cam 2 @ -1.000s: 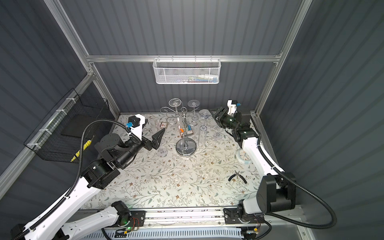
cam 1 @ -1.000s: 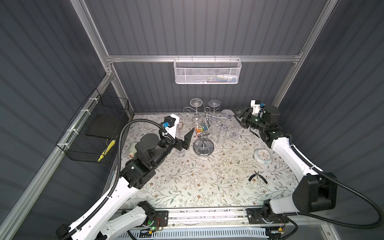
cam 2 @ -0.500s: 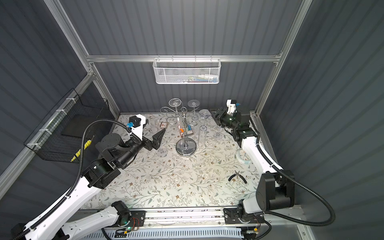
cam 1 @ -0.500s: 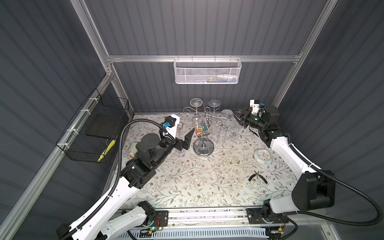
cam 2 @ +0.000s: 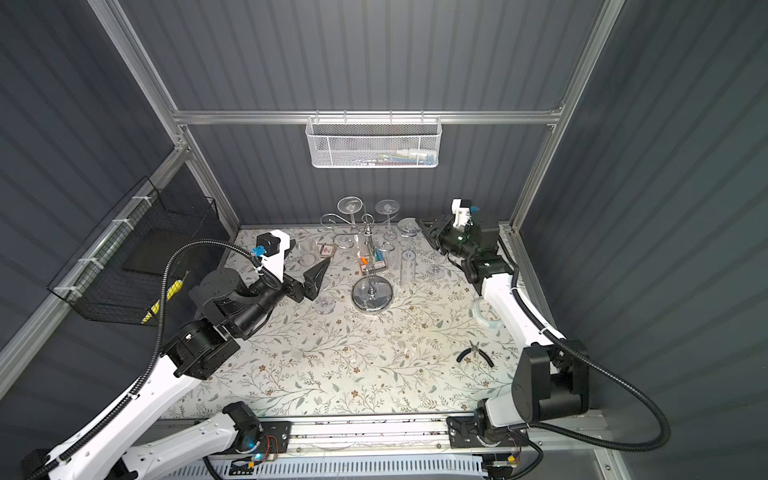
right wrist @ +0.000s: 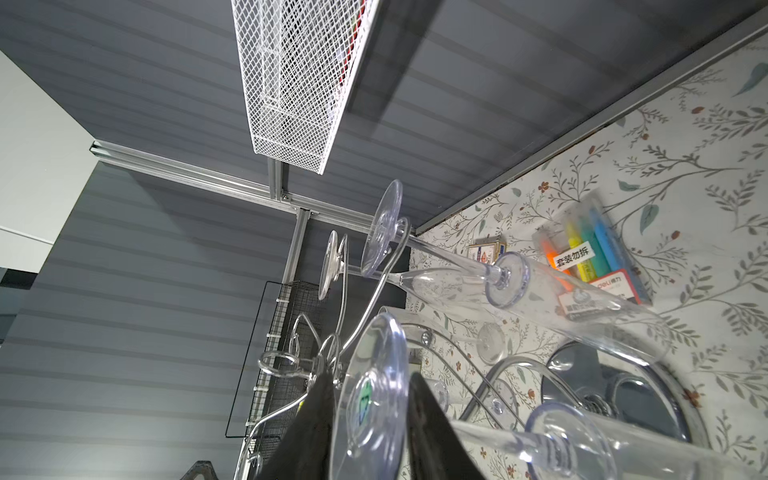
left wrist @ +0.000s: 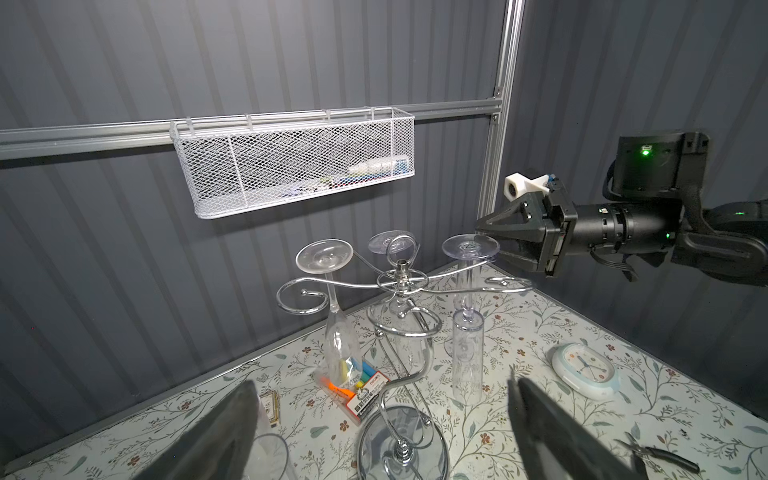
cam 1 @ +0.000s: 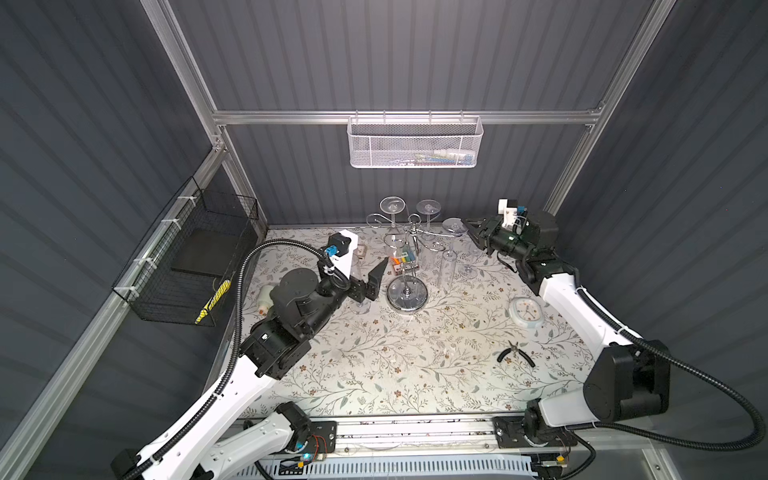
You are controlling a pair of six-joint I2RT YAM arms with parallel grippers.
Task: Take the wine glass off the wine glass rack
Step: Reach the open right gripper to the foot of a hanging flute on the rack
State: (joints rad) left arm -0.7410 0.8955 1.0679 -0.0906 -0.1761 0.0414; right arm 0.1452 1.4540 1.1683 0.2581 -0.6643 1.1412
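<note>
the wine glass (left wrist: 467, 345) hangs vertically, foot up.

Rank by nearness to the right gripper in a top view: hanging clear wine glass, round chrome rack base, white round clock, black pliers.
1. Hanging clear wine glass, foot at the right gripper.
2. Round chrome rack base, table centre.
3. White round clock, right side.
4. Black pliers, front right.

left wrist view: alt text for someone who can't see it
The right tool brackets the round foot of an upside-down wine glass hanging on the chrome wine glass rack. A white mesh basket hangs behind.
</note>
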